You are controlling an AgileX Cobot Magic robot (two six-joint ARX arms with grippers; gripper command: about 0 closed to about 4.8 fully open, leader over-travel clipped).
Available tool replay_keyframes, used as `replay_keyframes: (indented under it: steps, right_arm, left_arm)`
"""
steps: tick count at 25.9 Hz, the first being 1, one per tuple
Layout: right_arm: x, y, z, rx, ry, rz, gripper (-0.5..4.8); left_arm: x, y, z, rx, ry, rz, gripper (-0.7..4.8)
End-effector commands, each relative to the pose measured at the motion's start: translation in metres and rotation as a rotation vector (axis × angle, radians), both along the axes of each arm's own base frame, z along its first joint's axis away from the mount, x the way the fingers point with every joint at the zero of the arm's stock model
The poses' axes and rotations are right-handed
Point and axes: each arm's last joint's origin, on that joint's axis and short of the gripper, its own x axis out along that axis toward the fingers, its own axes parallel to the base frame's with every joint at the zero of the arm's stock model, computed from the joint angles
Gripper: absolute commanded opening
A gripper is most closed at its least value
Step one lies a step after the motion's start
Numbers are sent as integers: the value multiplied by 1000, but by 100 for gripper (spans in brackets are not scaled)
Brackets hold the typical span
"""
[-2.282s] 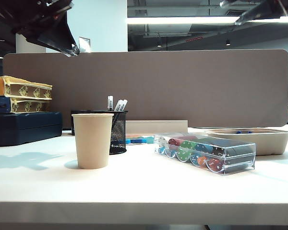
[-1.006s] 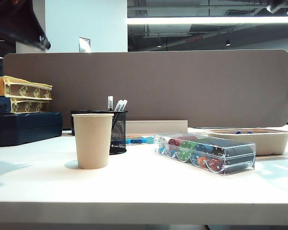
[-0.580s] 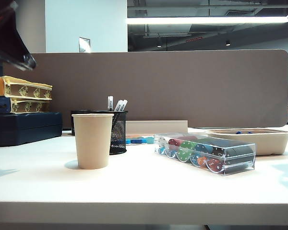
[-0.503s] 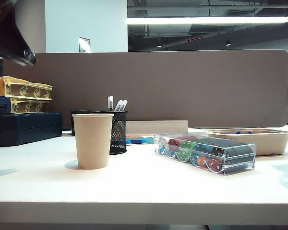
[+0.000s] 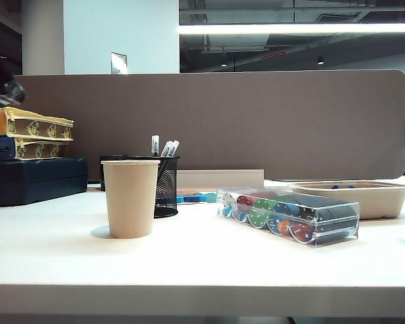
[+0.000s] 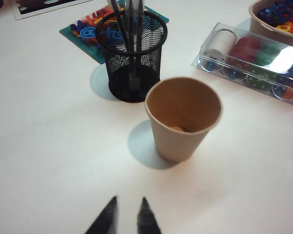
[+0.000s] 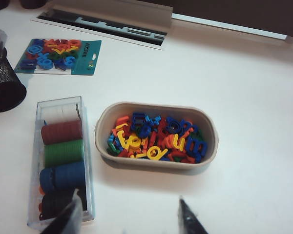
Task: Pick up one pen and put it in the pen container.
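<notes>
The pen container (image 5: 166,186) is a black mesh cup standing behind the paper cup (image 5: 129,198). Three pens stand in it, and their pale ends stick up above the rim. One pen (image 5: 155,144) is upright and the other two slant. In the left wrist view the dark pens (image 6: 130,29) sit inside the pen container (image 6: 132,58). My left gripper (image 6: 128,201) hovers over bare table short of the paper cup (image 6: 183,119), slightly open and empty. My right gripper (image 7: 129,196) hangs half open and empty between the chip case and the beige tray.
A clear case of poker chips (image 5: 287,216) (image 7: 61,161) lies right of centre. A beige tray (image 7: 156,107) holds coloured plastic letters. A pack of letters (image 7: 58,54) lies behind. Stacked boxes (image 5: 30,158) stand at the far left, with a brown partition (image 5: 256,121) behind them.
In the exterior view my left arm has drawn back toward the left edge, leaving only a dark blur. My right arm has left the top right corner. The table objects have not moved.
</notes>
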Motion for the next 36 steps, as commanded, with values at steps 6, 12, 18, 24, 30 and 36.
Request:
replay_keyframes:
  steps: [6, 12, 18, 24, 30, 36]
  right_arm:
    - [-11, 2, -13, 25, -3, 16, 242]
    - [-26, 2, -19, 29, -16, 21, 242]
    - [-33, 2, -25, 29, -15, 20, 242]
    - [-42, 2, -49, 33, 21, 13, 238]
    - [-55, 2, -63, 35, -31, 19, 238]
    - [-64, 3, -56, 45, -119, 52, 238]
  left_arm:
    - [-15, 5, -4, -6, -64, 44, 51]
    - [-27, 10, -9, -13, -108, 85, 51]
    - [-41, 14, -20, -41, -139, 125, 51]
    - [-49, 19, -15, -75, -194, 222, 51]
    - [-52, 20, -13, -102, -203, 237, 51]
    - [-52, 20, -12, -122, -207, 243, 52]
